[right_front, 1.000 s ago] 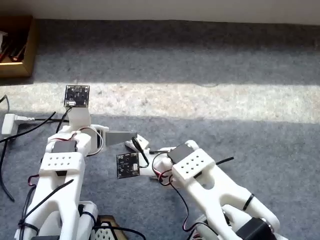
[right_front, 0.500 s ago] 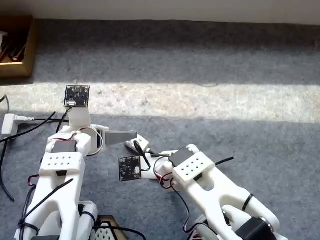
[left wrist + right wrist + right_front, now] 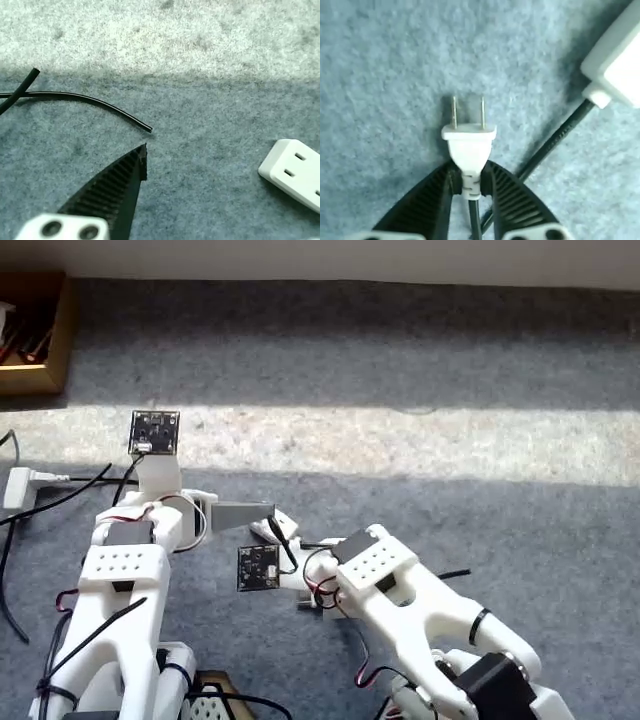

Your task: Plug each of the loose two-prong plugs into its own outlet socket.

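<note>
Left gripper (image 3: 255, 513) sits just beside the white plastic outlet block (image 3: 291, 169), spread wide open. Only the left wrist view shows the block's paired slots, plus a thin black cable (image 3: 80, 97) on the fuzzy grey carpet (image 3: 200, 60). The right wrist view gets what the high view hides: right gripper (image 3: 469, 174), ribbed black pads (image 3: 432, 200) pinching the white two-prong plug (image 3: 469, 142) by its neck; flat body, two thin metal prongs, black cord (image 3: 474, 216); near the block, not touching.
</note>
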Motion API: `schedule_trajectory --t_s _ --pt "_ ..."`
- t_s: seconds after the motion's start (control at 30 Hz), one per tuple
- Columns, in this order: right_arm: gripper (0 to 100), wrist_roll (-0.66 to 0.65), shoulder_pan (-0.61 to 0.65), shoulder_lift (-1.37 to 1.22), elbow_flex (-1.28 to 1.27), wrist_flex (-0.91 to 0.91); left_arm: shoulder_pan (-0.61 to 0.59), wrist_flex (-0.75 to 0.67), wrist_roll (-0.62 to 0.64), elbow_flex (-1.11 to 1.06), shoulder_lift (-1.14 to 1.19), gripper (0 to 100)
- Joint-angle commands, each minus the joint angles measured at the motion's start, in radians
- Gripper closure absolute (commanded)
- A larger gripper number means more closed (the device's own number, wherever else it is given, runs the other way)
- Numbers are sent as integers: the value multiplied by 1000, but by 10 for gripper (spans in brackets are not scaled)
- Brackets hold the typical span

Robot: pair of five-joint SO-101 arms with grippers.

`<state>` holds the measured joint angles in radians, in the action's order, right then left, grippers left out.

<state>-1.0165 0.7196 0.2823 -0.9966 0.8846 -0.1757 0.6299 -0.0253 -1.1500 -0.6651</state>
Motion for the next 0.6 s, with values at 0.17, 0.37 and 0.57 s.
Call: schedule_trajectory --t_s 0.17,0.37,0.57 --pt "991 203 -1 196 245 197 -4 -12 -8 18 -10 387" --pt "991 374 15 185 667 392 -2 147 -9 232 -12 387" --pt "991 519 73 162 774 437 -13 502 -38 585 -12 386"
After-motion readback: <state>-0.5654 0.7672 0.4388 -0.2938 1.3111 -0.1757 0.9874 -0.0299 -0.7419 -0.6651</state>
